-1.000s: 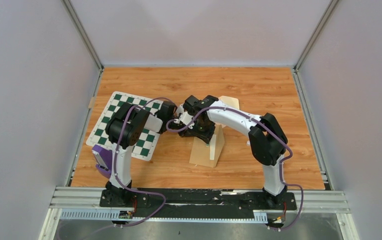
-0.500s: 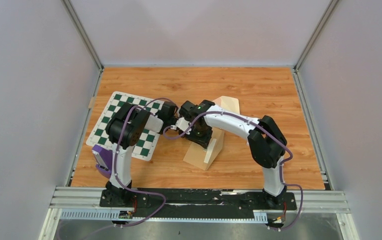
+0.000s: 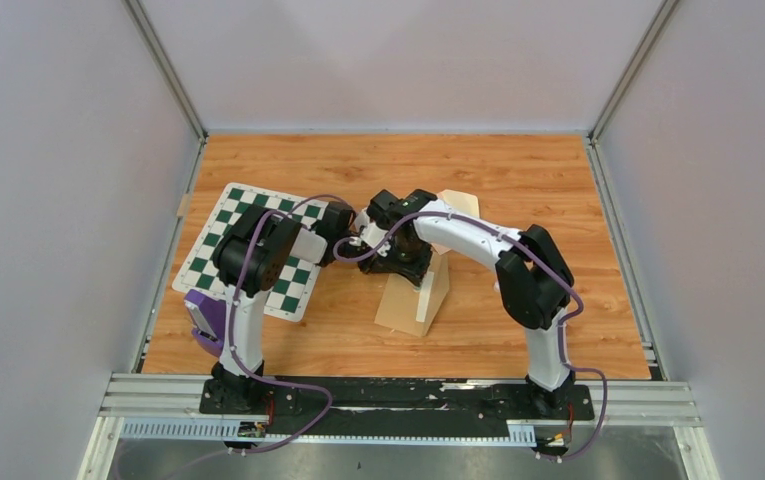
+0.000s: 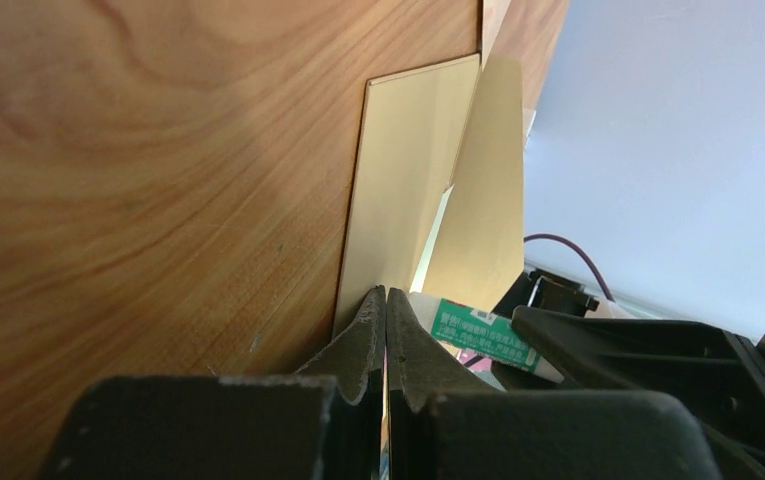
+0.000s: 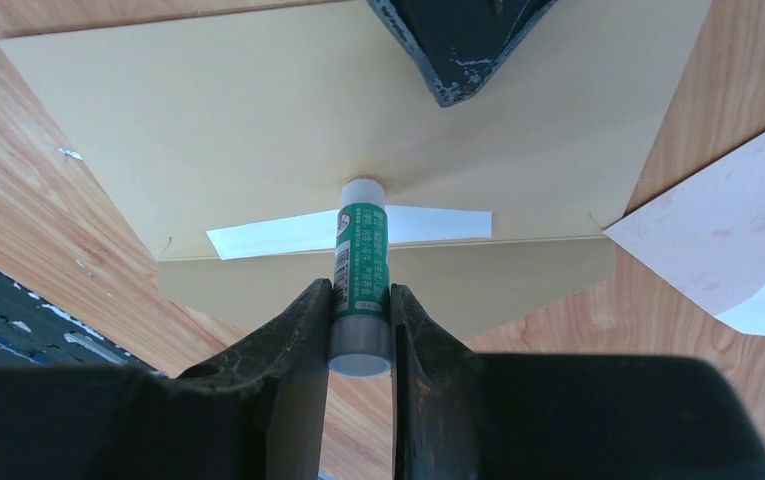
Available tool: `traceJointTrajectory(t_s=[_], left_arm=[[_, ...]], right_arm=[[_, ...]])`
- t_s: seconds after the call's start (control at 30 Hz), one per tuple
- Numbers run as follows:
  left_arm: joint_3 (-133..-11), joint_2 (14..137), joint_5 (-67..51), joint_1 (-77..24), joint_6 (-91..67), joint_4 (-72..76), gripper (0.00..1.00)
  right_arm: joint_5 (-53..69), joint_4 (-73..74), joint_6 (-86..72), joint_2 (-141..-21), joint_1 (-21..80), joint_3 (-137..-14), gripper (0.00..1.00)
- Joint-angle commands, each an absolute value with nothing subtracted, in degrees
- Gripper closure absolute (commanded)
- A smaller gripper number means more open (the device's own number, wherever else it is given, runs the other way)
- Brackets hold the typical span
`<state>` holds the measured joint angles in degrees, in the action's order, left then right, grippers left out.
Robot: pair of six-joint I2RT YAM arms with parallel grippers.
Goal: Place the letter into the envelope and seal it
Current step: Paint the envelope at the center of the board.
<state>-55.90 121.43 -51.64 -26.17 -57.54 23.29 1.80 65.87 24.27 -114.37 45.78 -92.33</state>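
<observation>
- Right gripper (image 5: 360,290) is clamped on a glue stick (image 5: 360,245) with a green label, one finger on each side of the tube.
- The stick's white tip touches the tan envelope (image 3: 410,305) at the crease where the opened flap (image 5: 238,120) meets the pocket.
- A pale strip runs along that crease on both sides of the tip; whether it is adhesive or paper inside cannot be told.
- Left gripper (image 4: 386,292) has its fingers pressed together, with the tips at the envelope's edge. Whether a thin edge is pinched between them cannot be told.
- In the right wrist view a dark pointed tip lies over the pocket, opposite the glue stick.
- The envelope lies flat on the wooden surface (image 3: 518,170) between the two arms.
- Another paper item, a cream sheet with a faint ornate print, lies on the surface outside the envelope, just beside one corner of it.
- A green-and-white checkered mat (image 3: 220,222) lies to the left, under the left arm.
</observation>
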Motion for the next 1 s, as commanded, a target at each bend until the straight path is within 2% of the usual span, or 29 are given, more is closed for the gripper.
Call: traceJointTrajectory(t_s=[0.0,0.4,0.97], left_arm=[[-56.37,123.99,-47.55,-26.1,-54.7,19.1,1.0],[-57.13,124.63,-47.46,-26.41,-53.98,17.57,1.0],[-57.24,124.31,-46.23,-26.42,-53.1,15.84,1.0]], right_arm=[[-3.09,62.8,25.13,-116.98,44.97,-93.75,1.0],[-3.57,62.52,25.34,-119.3,43.51,-96.64,1.0],[7.01,66.74,24.41,-113.75,49.45,-90.82,1.0]])
